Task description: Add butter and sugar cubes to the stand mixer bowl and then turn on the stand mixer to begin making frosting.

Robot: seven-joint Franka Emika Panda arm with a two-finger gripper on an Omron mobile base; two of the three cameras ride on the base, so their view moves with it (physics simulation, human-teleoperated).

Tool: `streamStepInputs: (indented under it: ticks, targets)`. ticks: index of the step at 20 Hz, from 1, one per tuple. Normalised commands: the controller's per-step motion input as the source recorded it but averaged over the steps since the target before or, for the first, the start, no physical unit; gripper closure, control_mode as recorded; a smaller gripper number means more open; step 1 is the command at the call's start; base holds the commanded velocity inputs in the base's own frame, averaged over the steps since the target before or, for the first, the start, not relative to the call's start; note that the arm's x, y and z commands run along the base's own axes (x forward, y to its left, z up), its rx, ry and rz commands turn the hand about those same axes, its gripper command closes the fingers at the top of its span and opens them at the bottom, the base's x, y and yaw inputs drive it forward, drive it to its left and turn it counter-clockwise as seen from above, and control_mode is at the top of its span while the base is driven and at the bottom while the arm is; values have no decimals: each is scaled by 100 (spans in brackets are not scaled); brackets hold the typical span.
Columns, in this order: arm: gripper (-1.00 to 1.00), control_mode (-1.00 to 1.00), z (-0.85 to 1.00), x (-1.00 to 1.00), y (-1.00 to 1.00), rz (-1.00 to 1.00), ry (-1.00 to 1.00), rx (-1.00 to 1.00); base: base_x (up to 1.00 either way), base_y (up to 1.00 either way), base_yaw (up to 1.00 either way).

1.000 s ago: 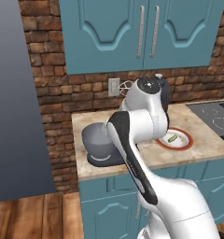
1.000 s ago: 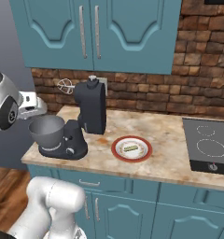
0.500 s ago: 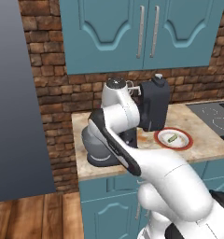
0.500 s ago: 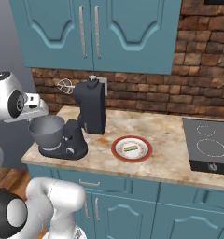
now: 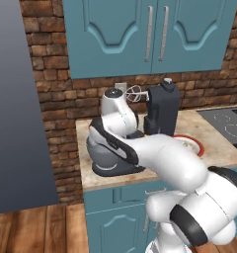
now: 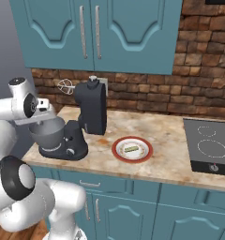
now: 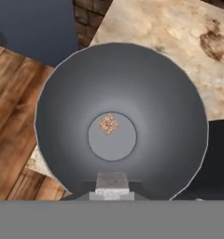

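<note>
the stand mixer bowl [image 7: 121,126] is sitting in the middle of the hand view, seen from straight above, with a small brown sugar cube [image 7: 108,124] lying on its flat bottom. in the right base view the bowl [image 6: 48,131] is resting at the left of the frame on the oval base of the stand mixer [image 6: 88,115], whose head is tilting up with the wire whisk [image 6: 65,86] sticking out toward the upper left. the gripper [image 6: 44,107] is hovering just above the bowl's rim; whether its fingers are apart or together i cannot tell. right of the mixer, near the frame's centre, a red-rimmed plate [image 6: 132,150] is lying on the counter [image 6: 170,161] with a small greenish stick [image 6: 131,149] on it.
</note>
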Motion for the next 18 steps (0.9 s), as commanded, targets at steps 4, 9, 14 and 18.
streamStepInputs:
  ticks: [4, 9, 14, 18]
  targets:
    - [100, -100, -47, 42, 9, 0, 5, -2, 0, 0, 0]
    - [100, -100, -38, 36, 5, 0, 5, -1, 0, 0, 0]
    - [-100, -100, -27, 26, 20, -1, 8, -3, 0, 0, 0]
    - [-100, -100, -19, 26, 6, -2, 8, -1, 0, 0, 0]
